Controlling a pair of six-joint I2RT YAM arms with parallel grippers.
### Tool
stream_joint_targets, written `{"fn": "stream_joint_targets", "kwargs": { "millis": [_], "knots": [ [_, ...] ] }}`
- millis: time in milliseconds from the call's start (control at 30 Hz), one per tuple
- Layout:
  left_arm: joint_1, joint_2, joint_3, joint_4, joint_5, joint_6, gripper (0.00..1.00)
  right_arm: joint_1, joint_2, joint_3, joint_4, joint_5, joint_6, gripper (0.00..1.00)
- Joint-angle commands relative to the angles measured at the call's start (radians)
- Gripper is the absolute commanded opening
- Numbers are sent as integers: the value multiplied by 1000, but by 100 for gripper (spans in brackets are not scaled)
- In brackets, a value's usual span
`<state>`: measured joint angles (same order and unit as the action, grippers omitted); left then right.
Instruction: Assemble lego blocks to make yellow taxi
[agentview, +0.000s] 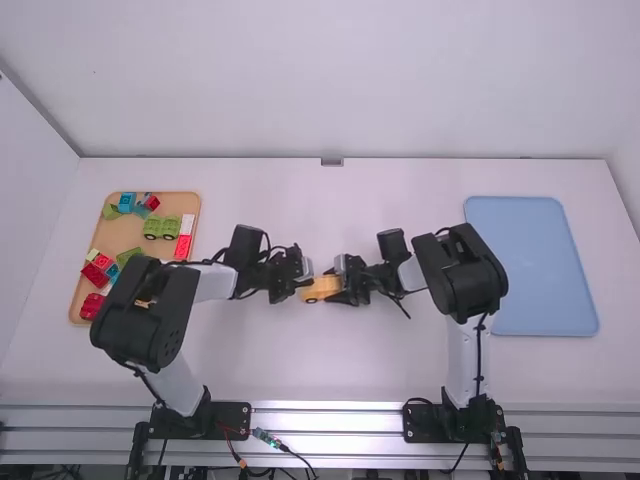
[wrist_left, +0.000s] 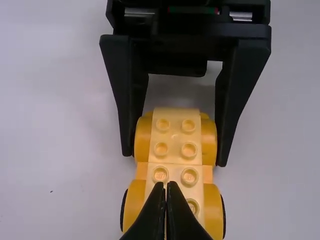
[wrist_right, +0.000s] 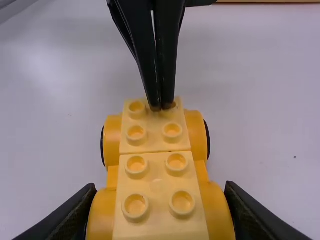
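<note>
A metal rail runs along the near edge, the two arms' bases standing on it. Farther out, near the middle of the white table, sits the yellow car, with studs on top and dark wheels. The right gripper is parted to the car's width, its fingers clasping the sides of one end. The left gripper has its fingers together, nothing between them, their tips down at the other end's studs. The blue tray lies right; left, the tan tray bears coloured blocks.
</note>
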<state>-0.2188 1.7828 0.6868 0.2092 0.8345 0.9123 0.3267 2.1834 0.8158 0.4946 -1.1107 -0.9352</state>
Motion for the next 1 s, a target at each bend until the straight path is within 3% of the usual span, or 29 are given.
{"fn": "stream_joint_targets", "kwargs": {
  "millis": [0, 300, 633, 967],
  "knots": [
    [-57, 79, -19, -58, 1, -6, 2, 14, 27, 6, -2, 64, 48, 46],
    [-89, 80, 19, -185, -129, 13, 2, 14, 27, 23, -10, 60, 49, 46],
    [-89, 64, 90, -216, -43, 27, 2, 12, 27, 20, -8, 64, 48, 46],
    [-72, -53, 301, -528, -42, 178, 2, -9, 27, 13, -5, 63, 48, 46]
  ]
}}
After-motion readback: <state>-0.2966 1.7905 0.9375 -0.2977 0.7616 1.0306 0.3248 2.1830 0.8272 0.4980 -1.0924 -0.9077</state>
